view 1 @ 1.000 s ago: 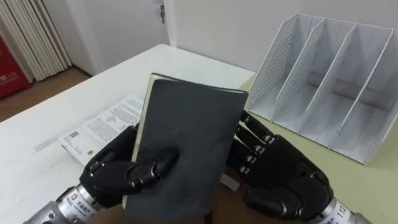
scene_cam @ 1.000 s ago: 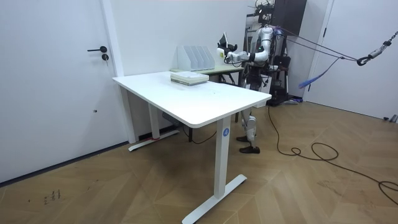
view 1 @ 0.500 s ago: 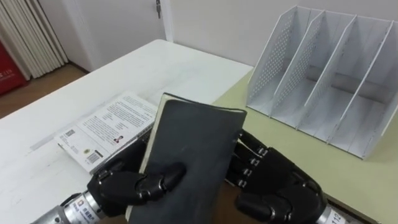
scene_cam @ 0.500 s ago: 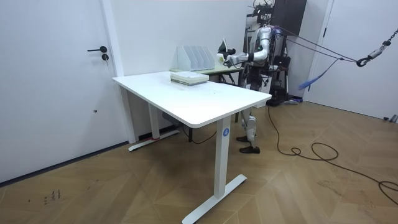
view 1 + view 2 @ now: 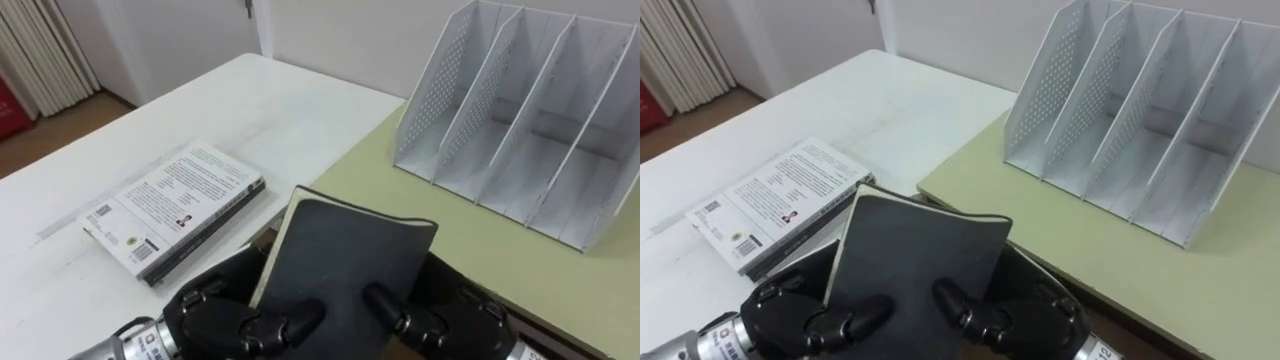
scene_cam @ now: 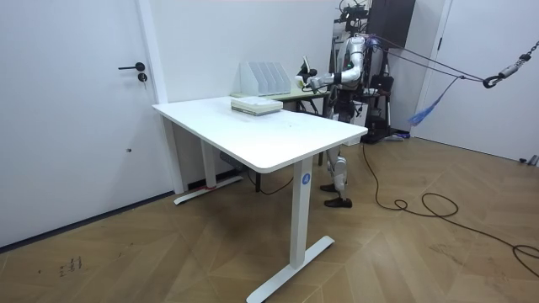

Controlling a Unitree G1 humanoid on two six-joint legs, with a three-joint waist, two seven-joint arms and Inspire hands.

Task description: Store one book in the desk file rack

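I hold a dark grey book (image 5: 345, 260) upright in front of me with both hands. My left hand (image 5: 215, 320) grips its lower left edge, thumb curled over the front cover. My right hand (image 5: 460, 315) grips the lower right edge, its thumb also curled onto the cover and its fingers behind the book. The white perforated file rack (image 5: 520, 110) stands beyond, at the upper right, on the pale green table (image 5: 470, 240); its slots look empty. The book is apart from the rack, nearer to me.
A stack of white-covered books (image 5: 170, 205) lies on the white desk (image 5: 230, 110) to the left. In the room view the robot stands behind the desk's far end, next to the rack (image 6: 263, 77). A door and curtains are at the back.
My right hand's thumb has curled round onto the book's front cover. The book now sits lower in the view, and the rack and white books show more fully.
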